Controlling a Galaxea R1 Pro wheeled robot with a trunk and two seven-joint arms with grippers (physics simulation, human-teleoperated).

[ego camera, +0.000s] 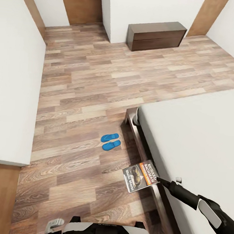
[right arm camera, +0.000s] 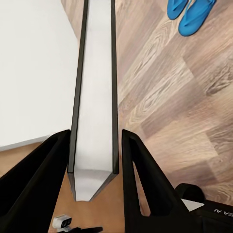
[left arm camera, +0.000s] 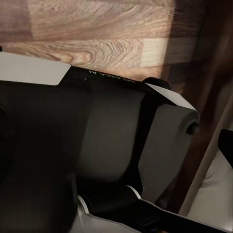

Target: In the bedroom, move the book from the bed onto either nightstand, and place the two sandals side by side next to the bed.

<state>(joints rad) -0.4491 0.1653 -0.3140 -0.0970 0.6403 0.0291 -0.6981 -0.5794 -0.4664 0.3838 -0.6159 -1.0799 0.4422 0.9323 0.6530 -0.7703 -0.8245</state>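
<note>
Head view: the right gripper (ego camera: 160,180) is clamped on the edge of the book (ego camera: 141,176), holding it above the wood floor (ego camera: 80,92) just off the side of the bed (ego camera: 200,138). The two sandals (ego camera: 110,141) lie side by side on the floor near the bed's corner. A nightstand (ego camera: 156,36) stands against the far wall, well apart.

Left wrist view: the robot's own dark and white body (left arm camera: 97,145) over floor planks; whether the left gripper is open or closed cannot be told.

Right wrist view: both fingers (right arm camera: 145,179) flank the book (right arm camera: 94,97), seen edge-on, apparently touching it. Sandals (right arm camera: 189,13) beyond.
</note>
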